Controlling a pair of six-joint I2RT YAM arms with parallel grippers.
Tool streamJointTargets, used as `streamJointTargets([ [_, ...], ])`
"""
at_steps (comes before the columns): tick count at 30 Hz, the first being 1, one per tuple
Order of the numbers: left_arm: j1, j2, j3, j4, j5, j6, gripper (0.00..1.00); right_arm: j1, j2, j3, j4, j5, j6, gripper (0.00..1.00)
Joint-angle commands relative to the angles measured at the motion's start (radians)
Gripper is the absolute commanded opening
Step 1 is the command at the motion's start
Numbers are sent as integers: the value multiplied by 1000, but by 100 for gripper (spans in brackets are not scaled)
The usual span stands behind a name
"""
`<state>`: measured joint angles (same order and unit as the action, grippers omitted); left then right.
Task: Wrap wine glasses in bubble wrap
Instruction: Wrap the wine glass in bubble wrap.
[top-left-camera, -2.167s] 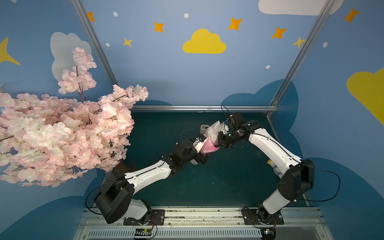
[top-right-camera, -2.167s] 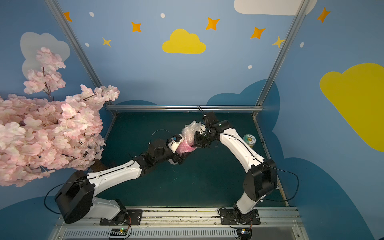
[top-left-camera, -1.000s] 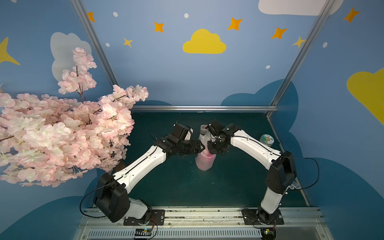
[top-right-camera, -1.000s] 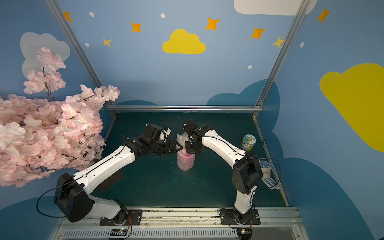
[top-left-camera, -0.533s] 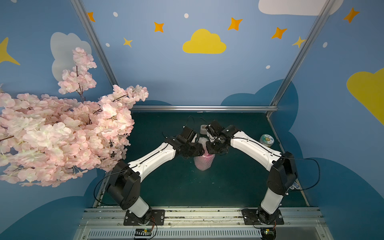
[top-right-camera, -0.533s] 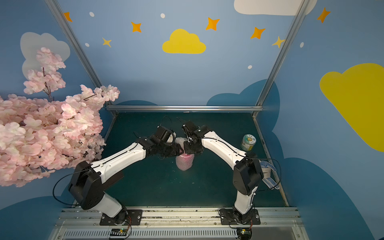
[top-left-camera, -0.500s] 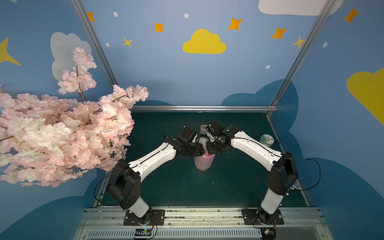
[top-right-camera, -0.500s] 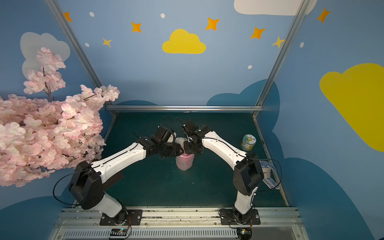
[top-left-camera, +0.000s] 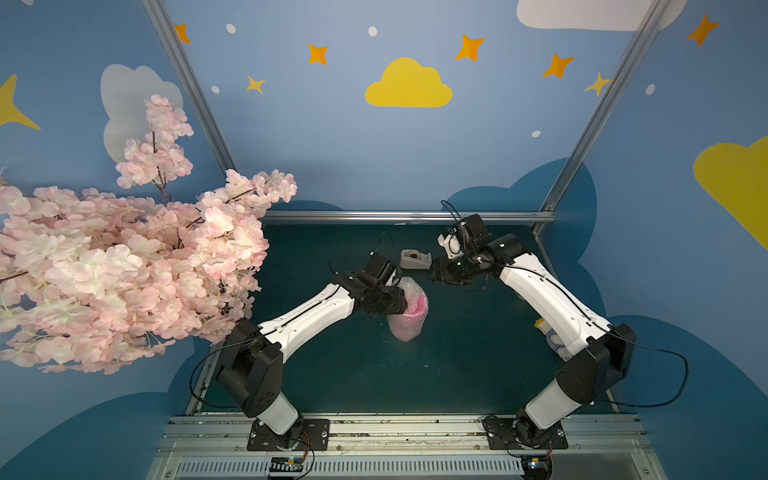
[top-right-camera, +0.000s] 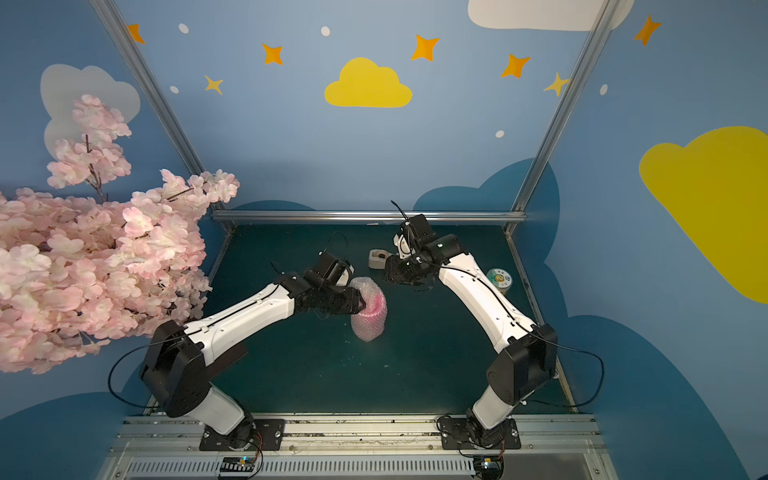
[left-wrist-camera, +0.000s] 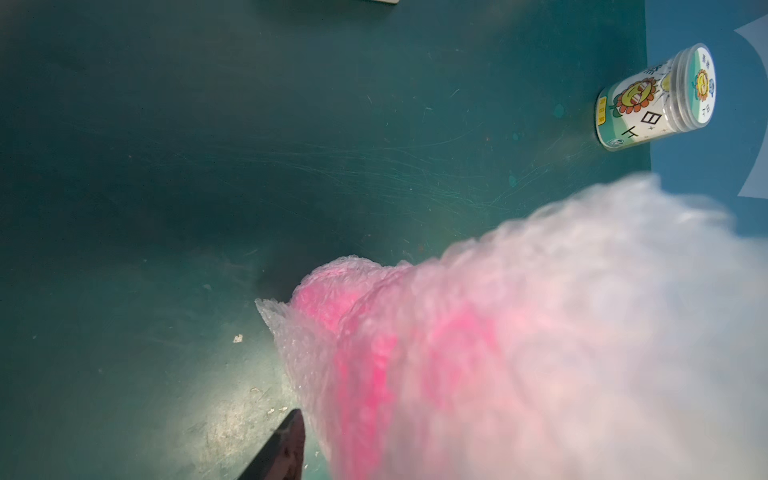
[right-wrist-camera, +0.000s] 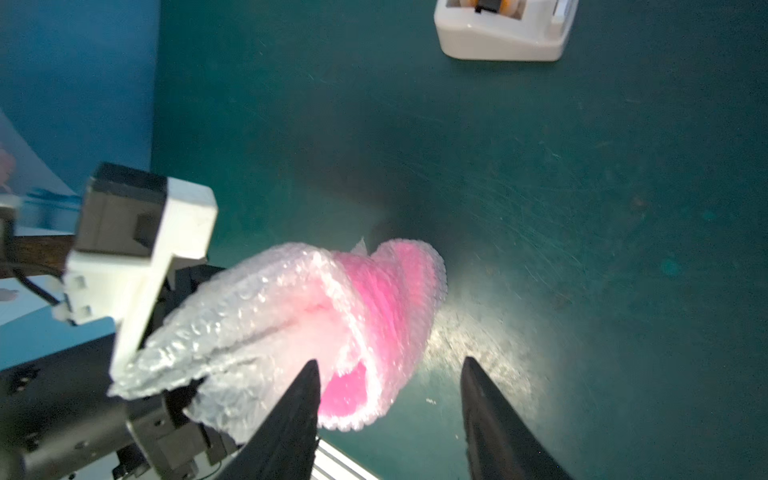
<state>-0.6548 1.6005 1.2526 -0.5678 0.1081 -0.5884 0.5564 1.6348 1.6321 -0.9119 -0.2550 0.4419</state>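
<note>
The hot-pink wine glass (top-left-camera: 419, 302) stands upright mid-mat inside a sleeve of bubble wrap (top-left-camera: 405, 329); both show again in a top view, the glass (top-right-camera: 376, 306) and the wrap (top-right-camera: 368, 328). My left gripper (top-left-camera: 400, 301) (top-right-camera: 360, 305) is shut on the bundle's upper left side. In the left wrist view one finger (left-wrist-camera: 286, 444) lies beside the wrap (left-wrist-camera: 540, 332); the other is hidden. My right gripper (top-left-camera: 434, 272) (top-right-camera: 388, 270) hangs open and empty behind and to the right of the bundle. In the right wrist view its fingertips (right-wrist-camera: 390, 360) are spread wide, clear of the wrap (right-wrist-camera: 249, 316).
A beige tape dispenser (top-left-camera: 415, 259) (right-wrist-camera: 503, 29) sits behind the bundle, close to my right gripper. A green-and-white tin (top-right-camera: 500, 279) (left-wrist-camera: 656, 99) stands at the mat's right edge. Pink blossom branches (top-left-camera: 124, 270) overhang the left side. A metal rail (top-left-camera: 407, 216) bounds the back.
My right gripper has opened, let go of the wrap and drawn back to the right. My left gripper has come in and closed on the bundle's top.
</note>
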Motion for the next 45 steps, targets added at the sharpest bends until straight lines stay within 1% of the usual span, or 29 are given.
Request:
streamJointTargets([
  [1, 4, 30, -35, -63, -50, 33, 58, 21, 43, -16, 117, -147, 35, 56],
  [5, 3, 23, -36, -72, -74, 44, 58, 67, 122, -12, 109, -163, 23, 56],
  [7, 7, 18, -35, -77, -84, 40, 58, 95, 166, 9, 41, -93, 0, 54],
  [9, 21, 9, -30, -81, -83, 28, 59, 120, 223, 51, -93, -29, -68, 51],
  [11, 38, 0, -27, -77, -69, 11, 60, 145, 239, 20, -138, 21, -94, 48],
  [12, 50, -5, -28, -66, -53, 5, 60, 158, 229, -18, -129, 45, -101, 47],
  [14, 69, -12, -28, -54, -22, 8, 61, 159, 208, -70, -108, 39, -97, 46],
  [16, 90, -19, -24, -43, 32, 13, 65, 159, 192, -105, -73, 59, -97, 46],
  [19, 118, -63, -17, -31, 118, -2, 73, 161, 234, -65, -98, 114, -105, 45],
  [20, 124, -87, -15, -27, 166, -17, 75, 162, 253, -50, -105, 125, -108, 45],
  [22, 130, -132, -24, -15, 200, -44, 76, 170, 274, -43, -96, 155, -106, 44],
  [25, 136, -184, -75, 53, 247, -96, 77, 172, 296, -29, -88, 160, -100, 44],
  [26, 138, -195, -94, 77, 255, -115, 79, 173, 300, -24, -90, 164, -99, 43],
  [29, 139, -181, -121, 128, 252, -143, 82, 173, 292, -18, -83, 158, -91, 44],
  [33, 116, -109, -93, 109, 212, -116, 81, 173, 282, 16, -99, 152, -96, 44],
  [34, 112, -90, -85, 97, 195, -108, 80, 172, 278, 28, -106, 152, -98, 44],
  [37, 102, -38, -74, 45, 139, -79, 71, 152, 256, 87, -150, 126, -105, 45],
  [38, 103, -27, -80, 38, 133, -70, 68, 143, 239, 99, -153, 109, -108, 46],
  [40, 98, -13, -89, 21, 86, -58, 64, 126, 212, 124, -163, 82, -111, 47],
  [42, 97, -10, -95, 2, 64, -41, 62, 105, 192, 149, -182, 50, -111, 49],
  [45, 88, 0, -77, -41, 22, 0, 60, 92, 175, 148, -149, -15, -112, 54],
])
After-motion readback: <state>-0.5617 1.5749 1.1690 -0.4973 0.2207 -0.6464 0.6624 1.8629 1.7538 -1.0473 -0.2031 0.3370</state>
